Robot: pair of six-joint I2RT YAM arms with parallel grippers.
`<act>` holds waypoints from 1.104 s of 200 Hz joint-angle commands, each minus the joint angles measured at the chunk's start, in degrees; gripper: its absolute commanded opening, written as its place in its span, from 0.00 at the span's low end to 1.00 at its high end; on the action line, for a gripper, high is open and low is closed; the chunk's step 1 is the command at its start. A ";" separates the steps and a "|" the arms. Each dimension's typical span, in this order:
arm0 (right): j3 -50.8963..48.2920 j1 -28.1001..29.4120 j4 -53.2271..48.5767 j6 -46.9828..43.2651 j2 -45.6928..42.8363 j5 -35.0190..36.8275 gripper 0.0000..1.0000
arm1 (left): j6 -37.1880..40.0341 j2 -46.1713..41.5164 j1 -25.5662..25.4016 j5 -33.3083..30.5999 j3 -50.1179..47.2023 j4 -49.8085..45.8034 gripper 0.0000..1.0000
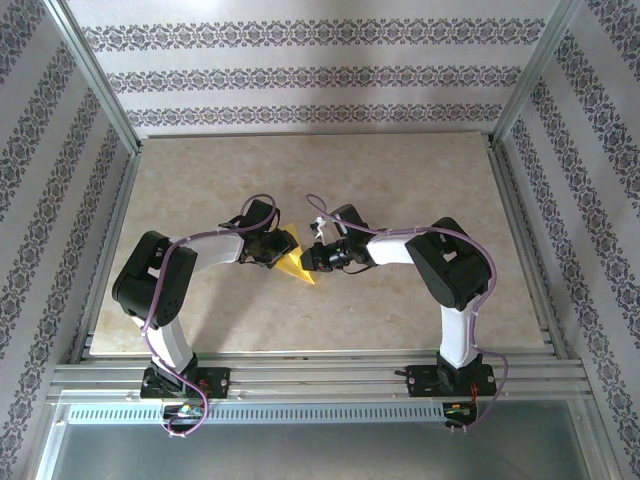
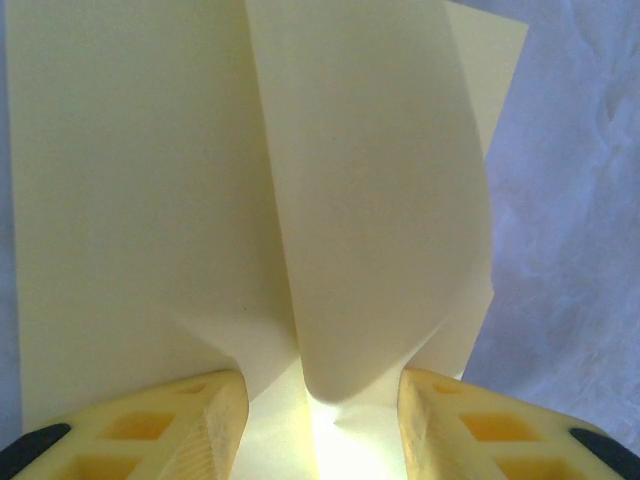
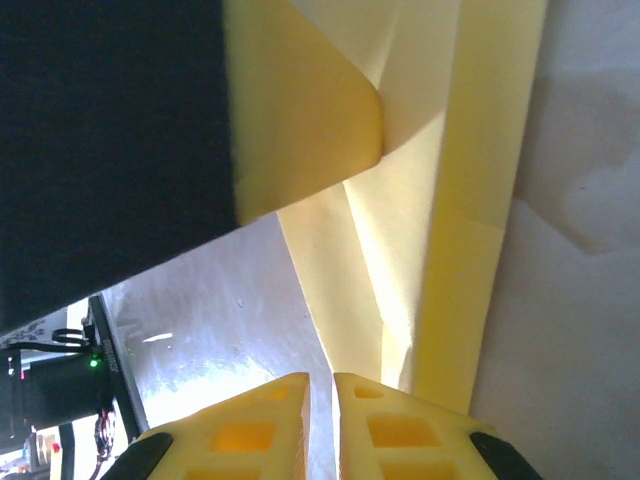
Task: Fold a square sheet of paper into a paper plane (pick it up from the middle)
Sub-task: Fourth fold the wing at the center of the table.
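The yellow paper (image 1: pixel 291 262) is folded into long flaps with a pointy end. It is held up between the two arms, near the middle of the bench (image 1: pixel 400 170), a little closer to the front edge.

The right jaws are almost together. The paper runs down to the thin slit between them, so they seem to be pinching its edge. The left jaws are apart, and a soft fold of paper stands loose in the gap, not squashed.

I think the job now is to press that fold into a sharp crease. The right jaws should hold firm and not tug. The left jaws should line up with the fold, right in the middle of the gap, then close slowly and flat. If they close crooked, the crease may go wonky or the paper may slip.
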 commanded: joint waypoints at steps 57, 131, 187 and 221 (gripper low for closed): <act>1.69 -0.50 -1.61 -1.57 1.95 2.03 0.15 | 1.51 4.93 0.44 -2.20 -1.55 -8.88 0.48; 1.71 -0.68 -3.09 -1.63 3.00 3.14 0.15 | 1.66 4.71 0.45 -2.18 -1.47 -9.12 0.48; 2.55 -0.91 -7.05 -2.16 3.87 5.56 0.15 | 1.94 3.54 0.44 -1.25 -0.32 -9.15 0.48; 3.25 -0.85 -10.40 -3.14 4.19 7.95 0.15 | 2.75 1.01 0.41 -0.20 1.64 -8.29 0.49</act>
